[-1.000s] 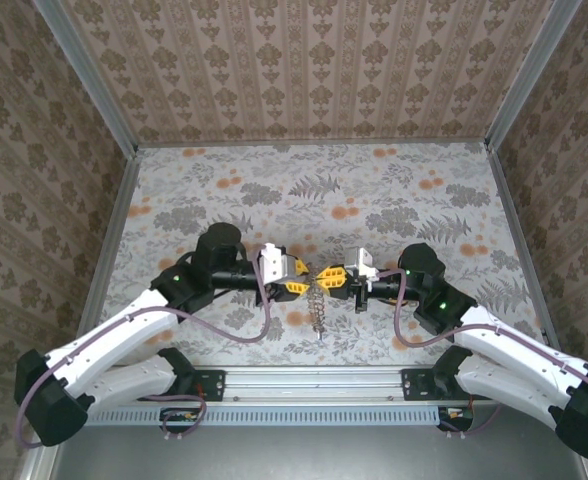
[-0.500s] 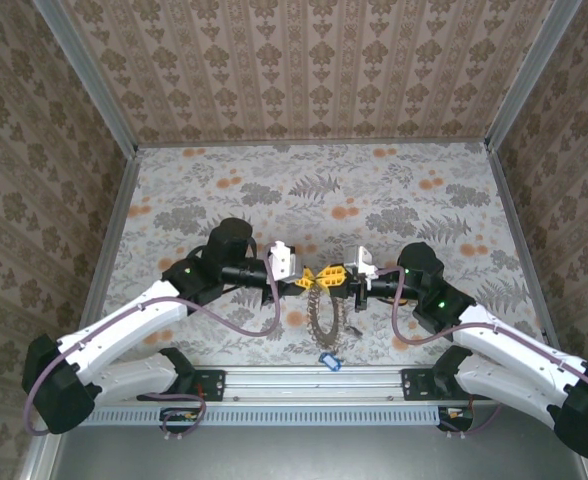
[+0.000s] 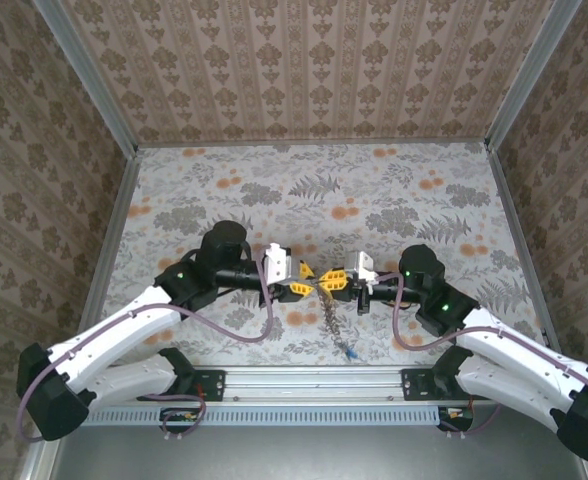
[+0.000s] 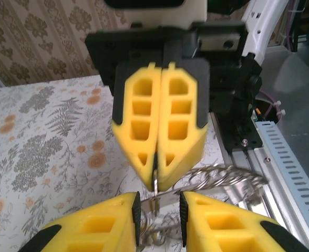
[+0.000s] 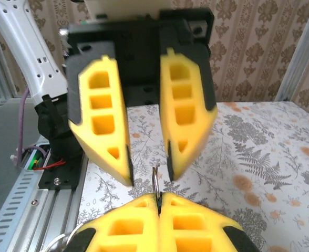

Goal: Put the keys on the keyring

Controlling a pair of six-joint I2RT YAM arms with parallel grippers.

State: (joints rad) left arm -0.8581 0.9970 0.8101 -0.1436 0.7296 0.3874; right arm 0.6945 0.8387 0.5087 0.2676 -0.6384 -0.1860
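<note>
My right gripper point(image 3: 326, 280) is shut on the thin top loop of the silvery keyring point(image 3: 334, 318), which hangs as a strand of links above the table. A blue-headed key point(image 3: 351, 352) dangles at its lower end. My left gripper point(image 3: 302, 287) faces the right one tip to tip, open, a short way left of it. In the left wrist view my left gripper point(image 4: 160, 220) straddles a bit of the keyring point(image 4: 233, 177) without pinching it. In the right wrist view my right gripper point(image 5: 158, 198) clamps the keyring point(image 5: 155, 178), whose wire points at the gap of the left fingers point(image 5: 183, 152).
The flowered table top point(image 3: 314, 190) is walled by patterned panels on three sides. A metal rail point(image 3: 314, 380) carrying both arm bases runs along the near edge. Purple cables point(image 3: 264, 325) loop beside each arm.
The left gripper, shut against the right one's tips half a second ago, has opened and drawn back a little to the left. The keyring went from a round loop to a hanging strand.
</note>
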